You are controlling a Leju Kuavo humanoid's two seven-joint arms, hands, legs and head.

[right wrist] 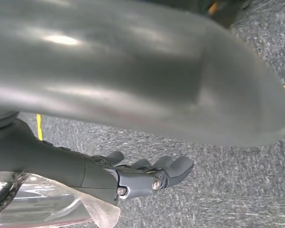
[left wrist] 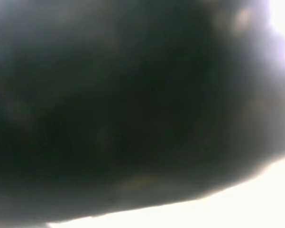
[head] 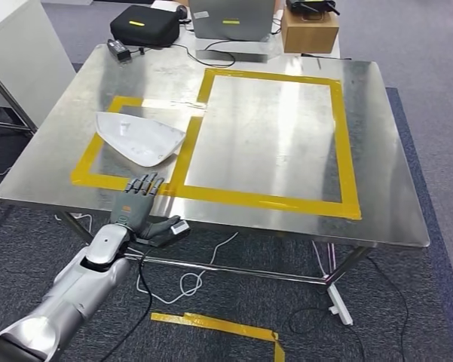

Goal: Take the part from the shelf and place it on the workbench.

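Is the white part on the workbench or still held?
On the workbench: the white part lies inside the smaller yellow-taped square, and the left hand is at the table's near edge, apart from it.

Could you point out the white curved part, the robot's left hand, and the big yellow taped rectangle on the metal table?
white part (head: 139, 139), head view, middle of its curved shell.
left hand (head: 134, 205), head view, back of the hand at the table edge.
large yellow tape rectangle (head: 269, 200), head view, its near strip.

A white curved part (head: 139, 138) lies inside the smaller yellow-taped rectangle (head: 93, 179) on a steel workbench (head: 383, 188), while the robot's left hand (head: 137, 204), fingers spread and holding nothing, hovers at the table's near edge.
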